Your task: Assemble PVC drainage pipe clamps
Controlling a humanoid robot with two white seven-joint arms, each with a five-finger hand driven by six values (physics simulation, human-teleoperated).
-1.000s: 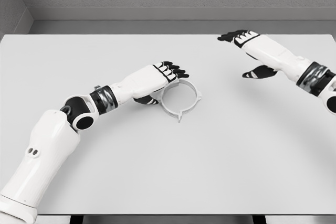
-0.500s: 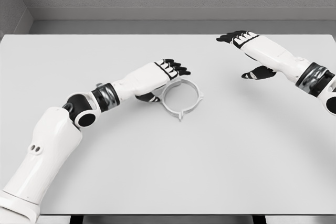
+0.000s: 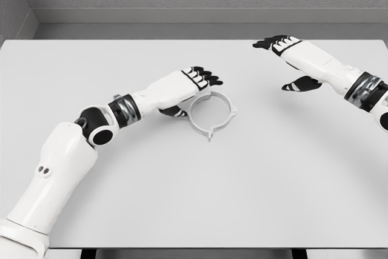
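The white left arm comes in from the lower left corner and reaches across the pale grey table [image 3: 182,198] toward its middle. The left hand [image 3: 185,86], white with black fingers, lies over the left rim of a light grey round plastic pipe clamp ring [image 3: 212,112]; its fingers stretch forward above the ring's far edge and the thumb sits low by the near-left rim, but whether they truly clasp the ring I cannot tell. The ring lies flat on the table near the centre, a small tab pointing toward the camera. Well apart at the upper right, the right hand [image 3: 291,59] hovers with fingers spread, holding nothing.
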